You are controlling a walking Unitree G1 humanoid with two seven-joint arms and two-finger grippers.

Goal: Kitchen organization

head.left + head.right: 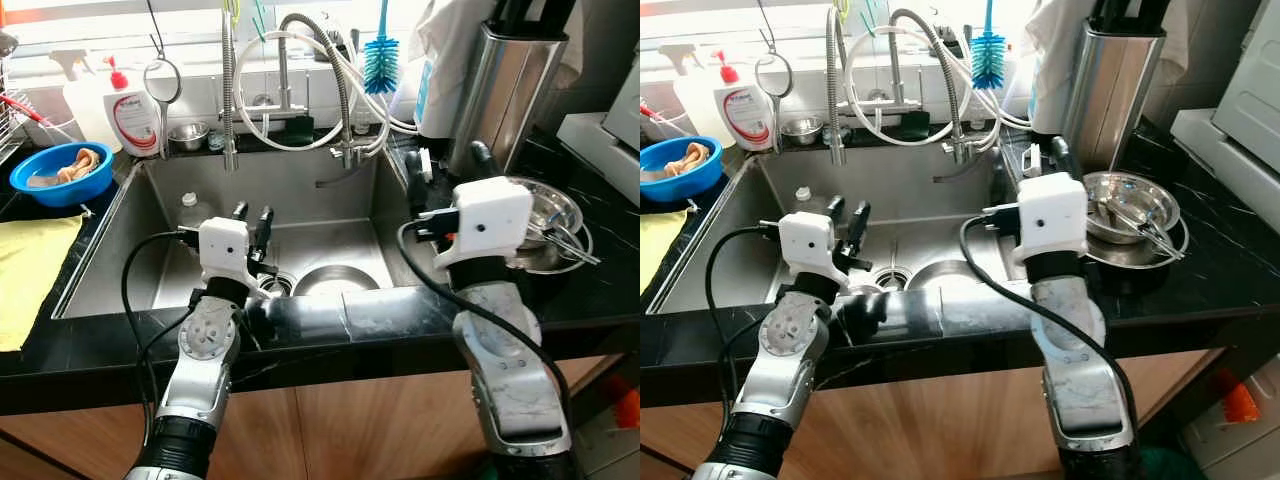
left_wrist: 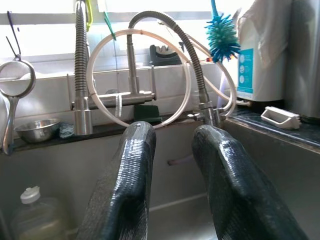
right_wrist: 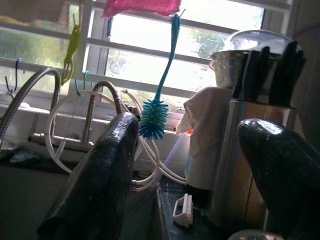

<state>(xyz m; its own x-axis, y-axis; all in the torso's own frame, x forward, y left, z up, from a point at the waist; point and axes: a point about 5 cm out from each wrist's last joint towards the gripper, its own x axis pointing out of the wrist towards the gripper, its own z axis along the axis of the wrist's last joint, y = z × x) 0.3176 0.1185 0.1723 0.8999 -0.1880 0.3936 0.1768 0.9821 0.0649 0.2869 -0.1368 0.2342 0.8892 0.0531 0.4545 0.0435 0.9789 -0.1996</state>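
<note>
Countertop [image 1: 90, 350] edge, black stone, runs nearest, and both silver arms reach over it toward the sink [image 1: 330, 190]. The left gripper [image 1: 252, 212] hangs above the basin near the drain [image 1: 275, 285], its two black fingers [image 2: 127, 180] parted with nothing between them. The right gripper [image 1: 447, 165] stands over the counter at the sink's right rim, fingers spread wide and empty, just beside a steel bowl [image 1: 560, 205] holding utensils. Down in the basin lies a round steel dish [image 1: 335, 283], and a clear plastic bottle [image 1: 194, 210] stands at the left wall. A yellow cloth [image 1: 30, 270] lies on the left counter, with a blue bowl [image 1: 60, 172] past it. Farther back come the coiled faucet [image 1: 320, 60], a soap dispenser [image 1: 135, 118], a small steel bowl [image 1: 188, 133], a turquoise bottle brush [image 1: 381, 62] hanging, and a steel knife holder [image 1: 505, 85].
</note>
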